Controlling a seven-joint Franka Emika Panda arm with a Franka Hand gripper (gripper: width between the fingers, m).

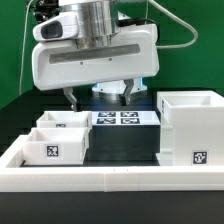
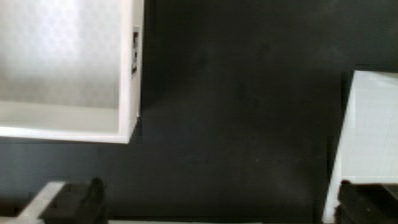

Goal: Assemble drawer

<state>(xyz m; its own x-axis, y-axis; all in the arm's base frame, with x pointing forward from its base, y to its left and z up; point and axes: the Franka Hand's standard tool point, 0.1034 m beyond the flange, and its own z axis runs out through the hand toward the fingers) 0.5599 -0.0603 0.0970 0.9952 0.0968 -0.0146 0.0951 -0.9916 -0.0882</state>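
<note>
The tall box-shaped shell (image 1: 192, 125) stands on the exterior view's right, with a square tag on its front. Two small open-topped trays (image 1: 62, 122) (image 1: 55, 146) sit one behind the other on the exterior view's left, each tagged. My gripper (image 1: 101, 99) hangs open and empty above the dark table between them, over the far middle. In the wrist view my gripper (image 2: 214, 205) is open with only bare dark table between its fingertips (image 2: 71, 200). A large white open box (image 2: 63, 70) and a second white part's edge (image 2: 374, 130) flank it; I cannot tell which part each is.
The marker board (image 1: 120, 117) lies flat at the back, just beyond my fingers. A long low white rim wall (image 1: 110, 180) runs along the front of the table. Dark table (image 1: 125, 145) lies between the trays and the shell.
</note>
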